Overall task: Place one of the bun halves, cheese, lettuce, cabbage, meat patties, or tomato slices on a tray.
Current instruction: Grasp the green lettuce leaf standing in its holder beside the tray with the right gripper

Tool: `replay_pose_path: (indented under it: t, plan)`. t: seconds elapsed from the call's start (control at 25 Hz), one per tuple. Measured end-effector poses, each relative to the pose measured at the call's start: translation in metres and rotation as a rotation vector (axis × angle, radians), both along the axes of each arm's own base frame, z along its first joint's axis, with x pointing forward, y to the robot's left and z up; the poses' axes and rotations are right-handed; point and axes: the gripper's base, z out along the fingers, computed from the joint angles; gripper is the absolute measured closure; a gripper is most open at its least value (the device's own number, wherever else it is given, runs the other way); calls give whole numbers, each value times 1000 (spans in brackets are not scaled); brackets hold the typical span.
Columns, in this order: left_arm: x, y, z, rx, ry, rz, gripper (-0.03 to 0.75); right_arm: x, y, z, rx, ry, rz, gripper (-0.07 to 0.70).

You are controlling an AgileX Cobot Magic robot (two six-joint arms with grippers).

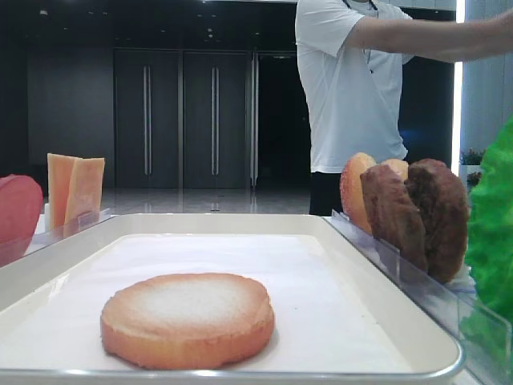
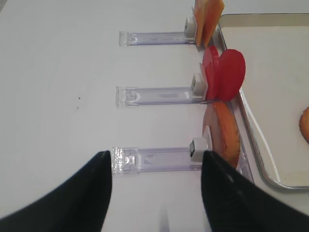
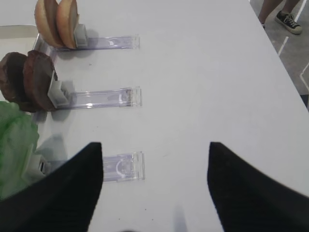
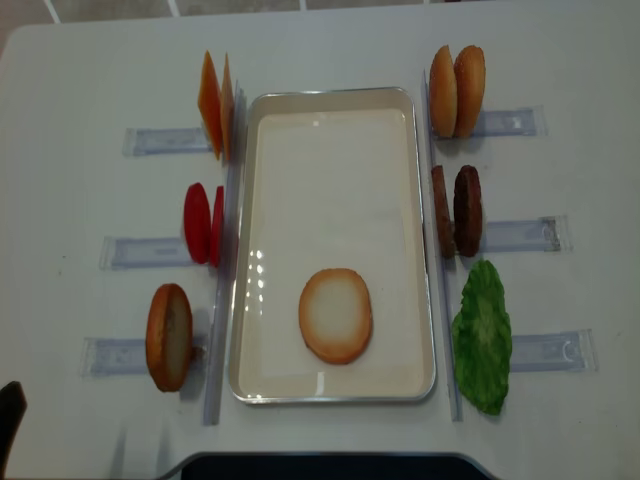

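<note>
1. On the left of the table, three racks stand beside the tray (image 4: 245, 250): cheese (image 4: 215, 102) at the far end, tomato slices (image 4: 203, 222) in the middle, a lone bun half (image 4: 168, 336) nearest me; all upright in their clear holders, none lying flat.
2. My left pincer (image 2: 155, 193) hangs over bare table short of the near holder; its two dark fingers stand well apart with nothing between them.
3. Centre: one bun half (image 4: 336, 315) lies flat, pale face up, on the tray's paper liner toward the near end; I judge that one piece is placed and the next pick has not begun.
4. Right of the tray: two bun halves (image 4: 457, 90) at the far end, meat patties (image 4: 457, 211) in the middle, lettuce (image 4: 482, 335) nearest, leaning by its holder.
5. My right pincer (image 3: 154, 188) hovers over bare table just beside the lettuce holder; fingers spread wide, empty.
6. Next, I judge, either pincer must travel toward the tray to a rack, straddle one upright piece at its edges, close, lift it clear of the holder; then carry it over the rim; the lettuce is floppy and may sag or slip.
</note>
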Motion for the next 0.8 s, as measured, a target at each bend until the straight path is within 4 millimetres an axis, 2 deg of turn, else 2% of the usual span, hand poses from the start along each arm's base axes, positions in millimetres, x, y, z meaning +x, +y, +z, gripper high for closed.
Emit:
replay_pose_path:
  t: [0.68,0.8]
  plan:
    - [0,0,0,2,0,-1,265,0,0,0,0,0,0,160]
    - [0,0,0,2,0,-1,265,7,-1,0,4,46,0,160]
